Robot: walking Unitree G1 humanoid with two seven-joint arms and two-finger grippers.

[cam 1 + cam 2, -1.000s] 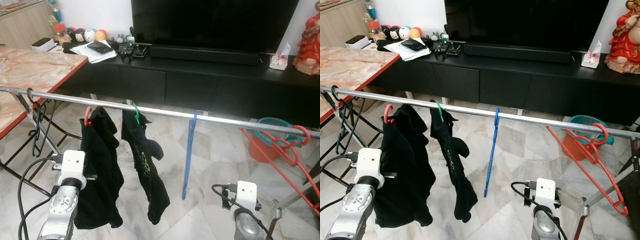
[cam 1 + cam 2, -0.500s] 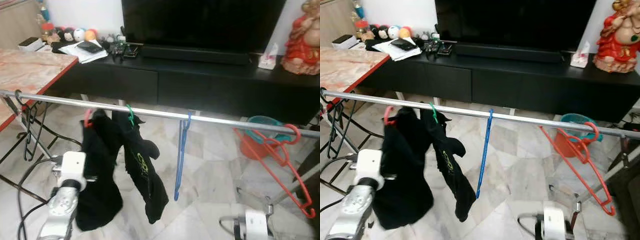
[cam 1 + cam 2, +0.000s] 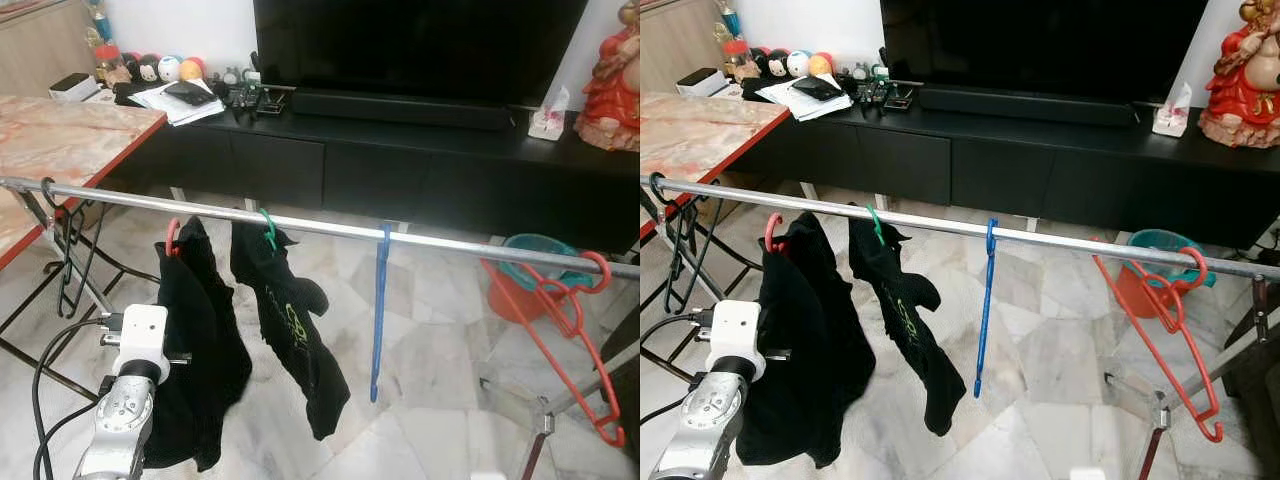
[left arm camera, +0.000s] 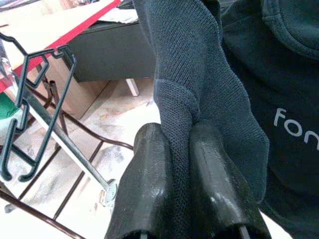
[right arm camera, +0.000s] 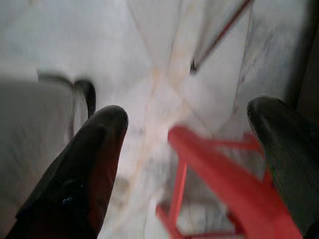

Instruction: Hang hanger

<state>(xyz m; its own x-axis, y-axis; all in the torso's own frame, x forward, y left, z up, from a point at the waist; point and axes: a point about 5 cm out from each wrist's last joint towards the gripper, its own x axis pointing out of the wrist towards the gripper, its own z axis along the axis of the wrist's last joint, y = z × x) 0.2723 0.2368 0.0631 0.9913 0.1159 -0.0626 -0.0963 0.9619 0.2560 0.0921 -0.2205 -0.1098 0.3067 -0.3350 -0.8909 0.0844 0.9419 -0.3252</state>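
The left gripper (image 4: 174, 164) is pinching the black garment (image 3: 200, 340) hanging on its red-hooked hanger (image 3: 174, 238), already on the rail (image 3: 330, 228), probably steadying it; the right gripper (image 5: 189, 149) is gaping open over a red hanger (image 5: 214, 169)

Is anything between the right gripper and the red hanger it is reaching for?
Nothing visible. In the right wrist view the right gripper is open, its fingers spread to either side of the red hanger, with only floor behind. The picture is blurred, so contact cannot be judged. The left gripper is shut on the black garment.
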